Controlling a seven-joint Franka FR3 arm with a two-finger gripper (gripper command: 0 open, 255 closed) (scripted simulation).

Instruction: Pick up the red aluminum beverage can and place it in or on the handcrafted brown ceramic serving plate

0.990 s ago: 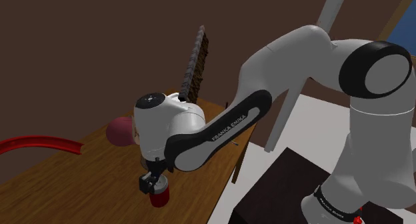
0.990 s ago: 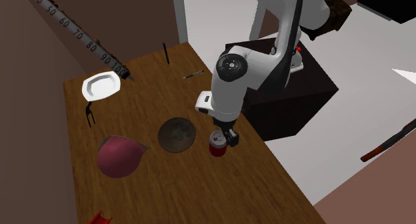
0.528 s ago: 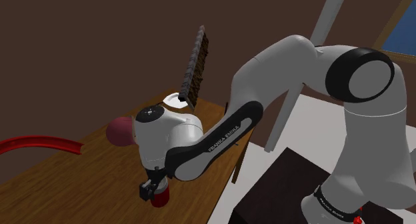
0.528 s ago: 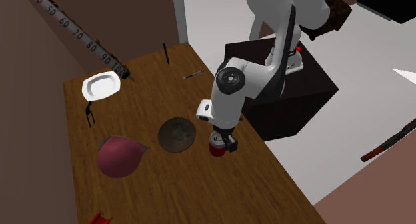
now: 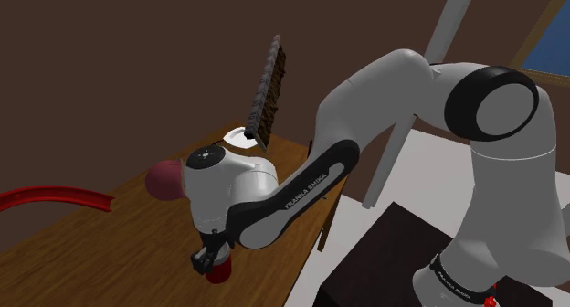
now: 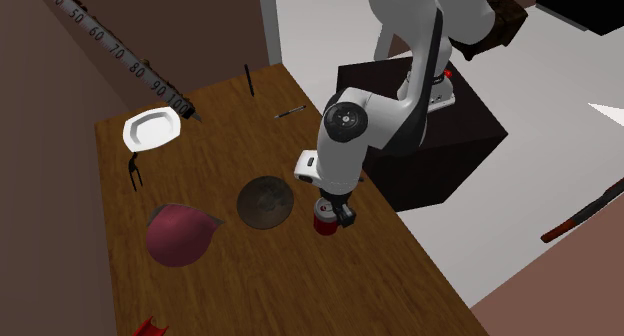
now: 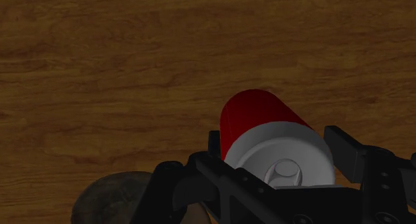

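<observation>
While black gripper [image 7: 277, 143] clamps red can [image 7: 257, 113] from both sides, can stands on wooden table [image 6: 300, 284] just beside brown plate [image 6: 265, 201]; grasp seems made, lift and placing remain.

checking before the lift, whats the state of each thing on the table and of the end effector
red can: upright, standing on the wooden table, not lifted
end effector: shut on the red can, one finger against each side
brown plate: lying flat, empty, next to the red can
white plate: lying flat, empty
</observation>
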